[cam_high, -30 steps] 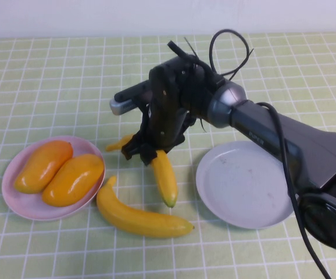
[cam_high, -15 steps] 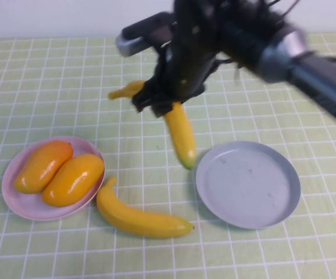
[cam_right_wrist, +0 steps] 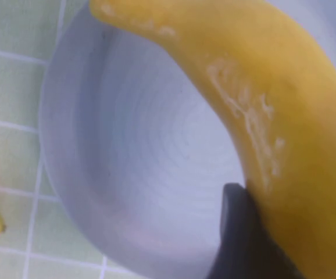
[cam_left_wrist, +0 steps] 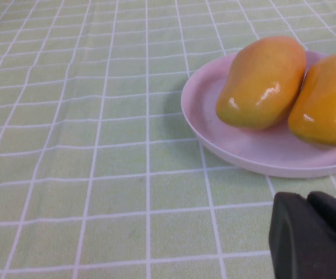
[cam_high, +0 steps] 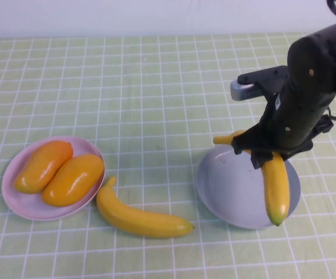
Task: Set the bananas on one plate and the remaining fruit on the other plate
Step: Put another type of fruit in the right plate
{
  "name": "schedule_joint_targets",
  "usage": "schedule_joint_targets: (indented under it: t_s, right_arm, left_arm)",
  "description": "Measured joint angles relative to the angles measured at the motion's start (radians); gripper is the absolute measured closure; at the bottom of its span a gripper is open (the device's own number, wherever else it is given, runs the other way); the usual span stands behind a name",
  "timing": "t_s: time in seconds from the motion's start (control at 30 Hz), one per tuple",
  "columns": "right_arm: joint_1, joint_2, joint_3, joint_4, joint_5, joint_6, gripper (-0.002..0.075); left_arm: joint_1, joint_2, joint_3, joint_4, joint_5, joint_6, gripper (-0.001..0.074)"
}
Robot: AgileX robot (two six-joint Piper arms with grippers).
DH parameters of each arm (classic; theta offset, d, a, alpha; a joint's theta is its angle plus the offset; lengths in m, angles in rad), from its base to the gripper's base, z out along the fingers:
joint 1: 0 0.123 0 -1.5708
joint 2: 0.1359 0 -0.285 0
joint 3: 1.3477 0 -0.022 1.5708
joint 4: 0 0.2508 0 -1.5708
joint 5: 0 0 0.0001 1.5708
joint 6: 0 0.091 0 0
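Wide shot first: the table is covered edge to edge w/ a pale green tablecloth (cam_high: 156, 87), thin white grid lines (cam_high: 122, 81) running across it in both directions, squares all approx. the same. At the far edge, a plain wall (cam_high: 127, 17), whitish w/ a faint lilac tint, bare, just a strip along the top. Light's soft and even, shadows on the cloth short and blurry, no hard edges. Closer in, left wrist cam: same cloth, lines bending a bit, so it's not lying perfectly flat there. Right wrist cam: only a sliver of green check visible at one side.
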Motion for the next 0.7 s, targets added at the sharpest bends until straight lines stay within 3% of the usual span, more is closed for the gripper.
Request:
schedule_joint_targets:
  t_s: [0.27, 0.7]
  right_arm:
    - [0.000, 0.063, 0.042, -0.031, -0.127, 0.021, 0.0412]
    - [-0.008, 0.144, 0.042, -0.102, -0.116, 0.023, 0.0408]
  left_arm:
    - [0.000, 0.000, 0.000, 0.000, 0.000, 0.000, 0.0733]
    - [0.000, 0.000, 0.000, 0.000, 0.000, 0.000, 0.0733]
